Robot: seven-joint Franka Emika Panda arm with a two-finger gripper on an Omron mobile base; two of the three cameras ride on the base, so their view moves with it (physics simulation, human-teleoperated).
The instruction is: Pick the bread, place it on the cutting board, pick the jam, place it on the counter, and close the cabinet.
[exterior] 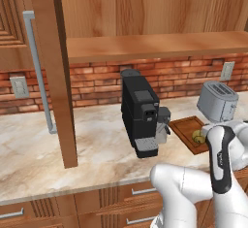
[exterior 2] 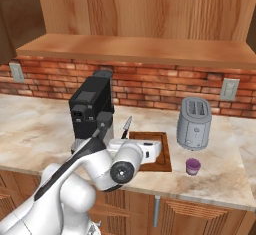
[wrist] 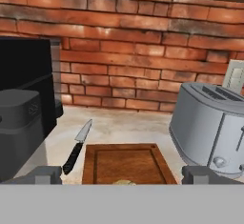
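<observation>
Brick-backed kitchen, beige marble counter (exterior 2: 30, 129) under an open reddish cabinet (exterior: 58, 76).

On the cutting board (exterior 2: 162, 151) between black coffee machine (exterior 2: 90, 111) and grey toaster (exterior 2: 195, 124): the bread (exterior: 197, 136), near the board's front edge. At 3 o'clock of the board, on the counter: the jam (exterior 2: 192, 166). Left of the board: a knife (wrist: 77, 147). Low over the bread: the gripper (wrist: 122, 175), fingers (wrist: 45, 174) spread wide, gripping nothing.

The bread (exterior: 197, 135) lies on the cutting board (exterior 2: 162, 155), between coffee machine (exterior 2: 90, 110) and toaster (exterior 2: 194, 123). A knife (wrist: 77, 146) lies left of the board, not quite touching. The jam (exterior 2: 192, 166) stands on the counter (exterior: 34, 154) before the toaster.
</observation>
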